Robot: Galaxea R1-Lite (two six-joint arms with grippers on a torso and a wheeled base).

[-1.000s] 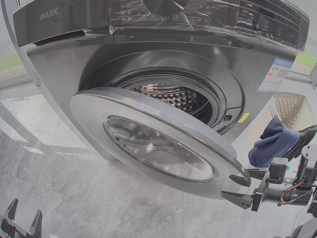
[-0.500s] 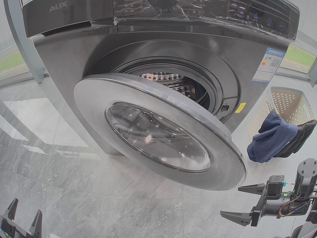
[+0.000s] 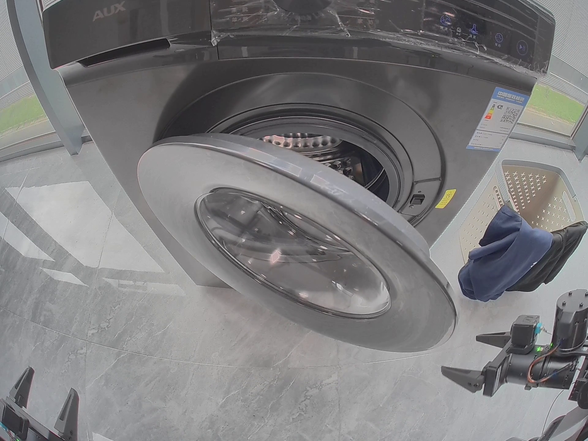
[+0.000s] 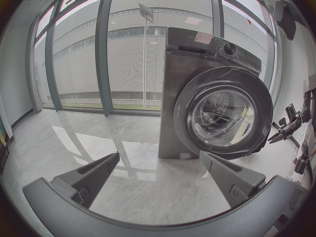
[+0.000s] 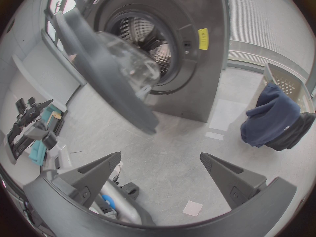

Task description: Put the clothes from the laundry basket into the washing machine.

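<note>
One white slip (image 5: 192, 208) near right tool (image 5: 159, 156)

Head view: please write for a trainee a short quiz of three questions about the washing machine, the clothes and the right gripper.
1. True or false: the washing machine door stands open.
2. The blue garment lies: A) over the laundry basket rim; B) inside the machine; C) on top of the machine.
3. Fill in: the right gripper is ____ and holds nothing.
Key: 1 true; 2 A; 3 open.
</note>
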